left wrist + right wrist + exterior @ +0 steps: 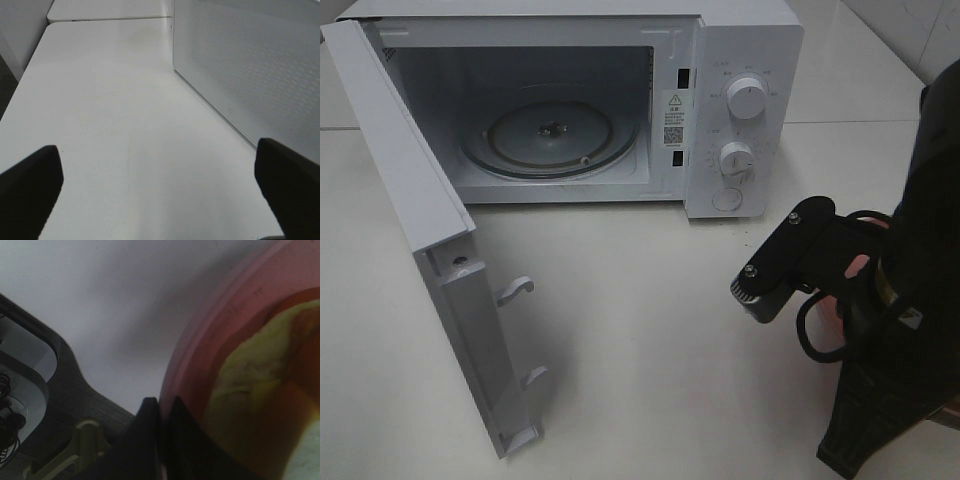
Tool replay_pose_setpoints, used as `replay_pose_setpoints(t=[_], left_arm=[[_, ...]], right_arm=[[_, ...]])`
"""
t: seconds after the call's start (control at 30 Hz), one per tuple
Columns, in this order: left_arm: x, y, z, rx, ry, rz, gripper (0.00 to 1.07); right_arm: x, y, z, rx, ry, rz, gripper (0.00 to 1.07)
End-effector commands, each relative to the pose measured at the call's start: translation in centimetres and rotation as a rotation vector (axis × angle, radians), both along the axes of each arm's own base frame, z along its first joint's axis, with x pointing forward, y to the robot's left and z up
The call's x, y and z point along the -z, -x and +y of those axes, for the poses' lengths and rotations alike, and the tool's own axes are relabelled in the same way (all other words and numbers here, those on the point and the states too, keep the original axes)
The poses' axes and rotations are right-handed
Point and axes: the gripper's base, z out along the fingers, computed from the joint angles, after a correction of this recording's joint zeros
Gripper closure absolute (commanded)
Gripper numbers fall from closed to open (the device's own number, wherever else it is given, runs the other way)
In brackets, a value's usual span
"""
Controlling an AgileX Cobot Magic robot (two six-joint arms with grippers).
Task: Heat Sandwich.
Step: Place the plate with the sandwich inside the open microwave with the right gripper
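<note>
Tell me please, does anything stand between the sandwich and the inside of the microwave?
Nothing visible does. The door is swung open, the turntable is bare, and the right tool grips the pink plate carrying the sandwich.

Casing of the microwave (745, 50): smooth white, painted metal or plastic, low sheen. Its turntable (510, 140): clear glass, glossy. The counter (650, 370): white, smooth, satin finish. The plate (200, 340): pink translucent plastic, glossy. The sandwich (245, 380): pale yellow, soft-looking, matt. The right gripper (161, 435): black matt plastic; the left gripper (160, 190) likewise dull black.
</note>
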Motion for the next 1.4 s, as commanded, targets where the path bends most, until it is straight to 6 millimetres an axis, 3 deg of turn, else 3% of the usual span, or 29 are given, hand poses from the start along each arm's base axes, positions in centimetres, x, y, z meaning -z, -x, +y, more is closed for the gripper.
replay_pose_setpoints(t=[0.03, 0.93, 1.4], left_arm=[[0.0, 0.4, -0.1, 0.004, 0.008, -0.035, 0.05], [0.0, 0.4, -0.1, 0.004, 0.008, -0.035, 0.05], [0.0, 0.4, -0.1, 0.004, 0.008, -0.035, 0.05]], right_arm=[[-0.2, -0.2, -0.3, -0.102, 0.049, -0.022, 1.06], [-0.2, -1.7, 2.1, -0.889, 0.023, -0.068, 1.04], [-0.4, -2.0, 2.8, -1.092, 0.034, -0.103, 1.04]])
